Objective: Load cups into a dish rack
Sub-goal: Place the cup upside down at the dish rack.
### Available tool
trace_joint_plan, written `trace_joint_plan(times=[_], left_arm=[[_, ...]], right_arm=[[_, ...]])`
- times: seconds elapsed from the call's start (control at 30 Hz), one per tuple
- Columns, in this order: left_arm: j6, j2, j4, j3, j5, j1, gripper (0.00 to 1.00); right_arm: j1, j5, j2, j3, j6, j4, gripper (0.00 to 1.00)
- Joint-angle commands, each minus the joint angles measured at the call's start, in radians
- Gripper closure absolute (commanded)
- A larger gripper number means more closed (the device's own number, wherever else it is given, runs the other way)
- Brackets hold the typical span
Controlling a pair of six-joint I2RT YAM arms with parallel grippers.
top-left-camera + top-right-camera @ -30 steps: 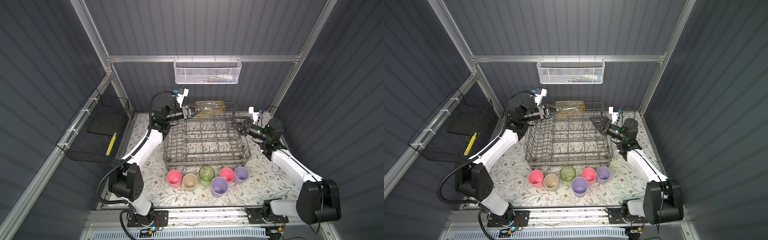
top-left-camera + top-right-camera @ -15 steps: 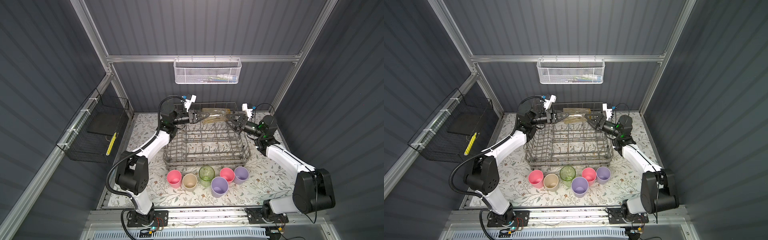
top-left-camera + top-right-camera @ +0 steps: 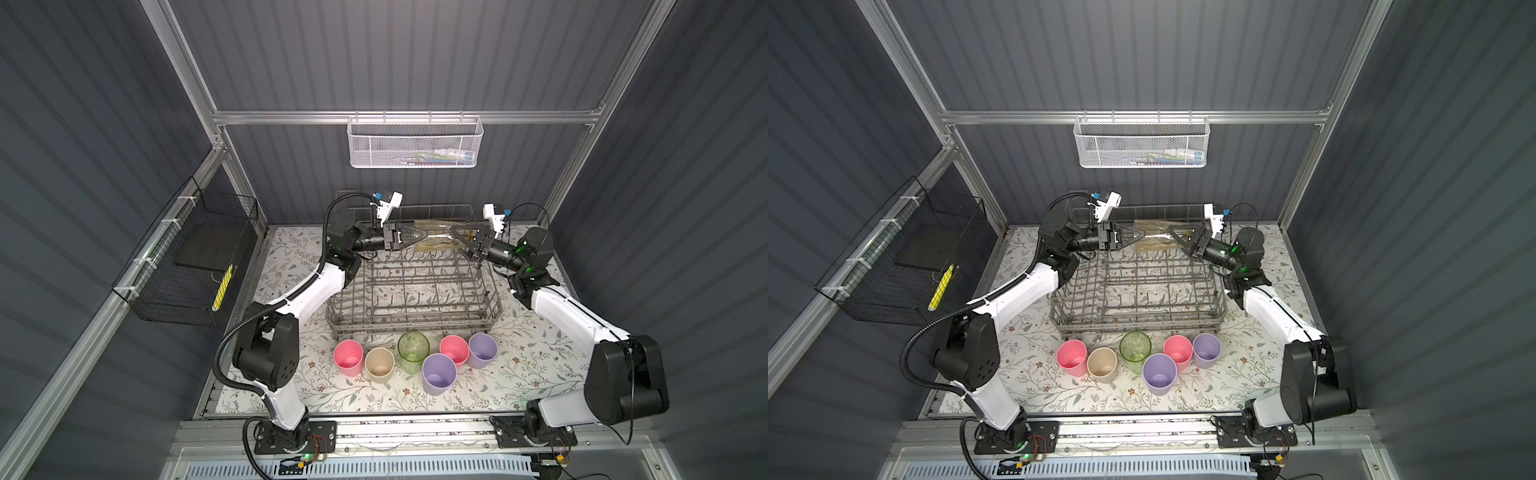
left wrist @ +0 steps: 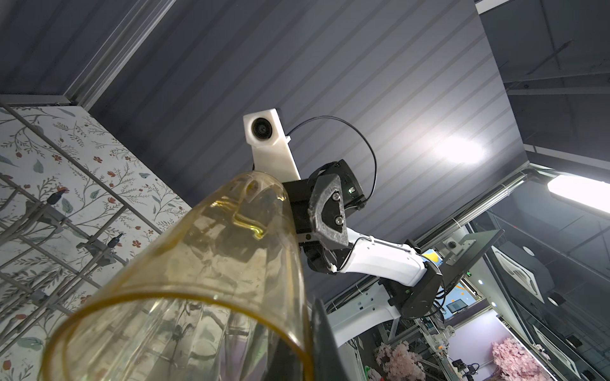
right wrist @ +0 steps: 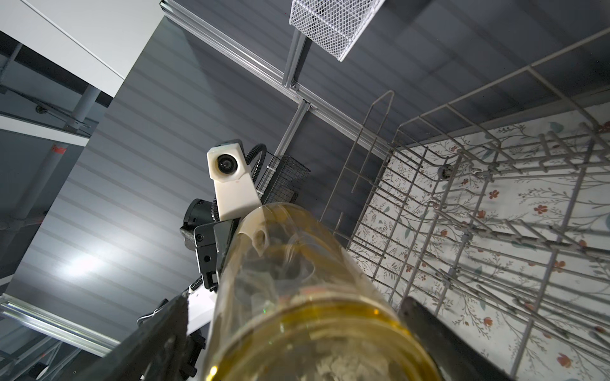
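A clear amber cup (image 3: pixel 436 240) (image 3: pixel 1154 241) lies level in the air over the far side of the grey wire dish rack (image 3: pixel 415 322) (image 3: pixel 1138 318). My left gripper (image 3: pixel 423 236) (image 4: pixel 310 349) is shut on its rim, one finger (image 4: pixel 326 349) outside the glass. My right gripper (image 3: pixel 458 239) (image 5: pixel 307 346) is open, its fingers (image 5: pixel 158 333) on either side of the cup's base (image 5: pixel 307 297). In a row in front of the rack stand a pink cup (image 3: pixel 348 357), a beige cup (image 3: pixel 379 363), a green cup (image 3: pixel 413 351), two lilac cups (image 3: pixel 439 374) and another pink cup (image 3: pixel 454 349).
A white mesh basket (image 3: pixel 415 143) hangs on the back wall above the rack. A black wire basket (image 3: pixel 191 266) hangs on the left wall. The rack's upright tines (image 5: pixel 462 231) stand just below the held cup. A floral mat (image 3: pixel 519 374) covers the table.
My left arm has carried the amber cup rightward over the rack's far side. My right arm has swung in from the right, and its open fingers now straddle the cup's base.
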Motion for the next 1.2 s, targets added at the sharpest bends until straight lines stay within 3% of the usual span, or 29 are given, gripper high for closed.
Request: trace_joint_plan(times=[0.0,0.27,0.63,0.93,1.07,1.17], left_arm=[[-0.006,0.014,0.042,-0.009,0.018,-0.004,1.00],[-0.002,0.022,0.039,-0.004,0.027,-0.005,1.00],[0.004,0.022,0.038,-0.009,0.034,-0.008,1.00],[0.012,0.017,0.032,-0.020,0.042,-0.011,1.00],[0.019,0.016,0.022,-0.016,0.043,-0.011,1.00],[0.027,0.020,0.011,-0.012,0.042,-0.011,1.00]], right_arm=[[0.004,0.006,0.016,0.027,0.010,0.050,0.01],[0.005,0.008,0.024,0.016,0.034,0.088,0.07],[0.015,0.007,0.057,0.022,0.073,0.139,0.24],[0.019,0.015,0.086,0.037,0.113,0.198,0.17],[0.024,0.006,0.089,0.035,0.112,0.197,0.23],[0.025,0.004,0.086,0.030,0.112,0.196,0.34]])
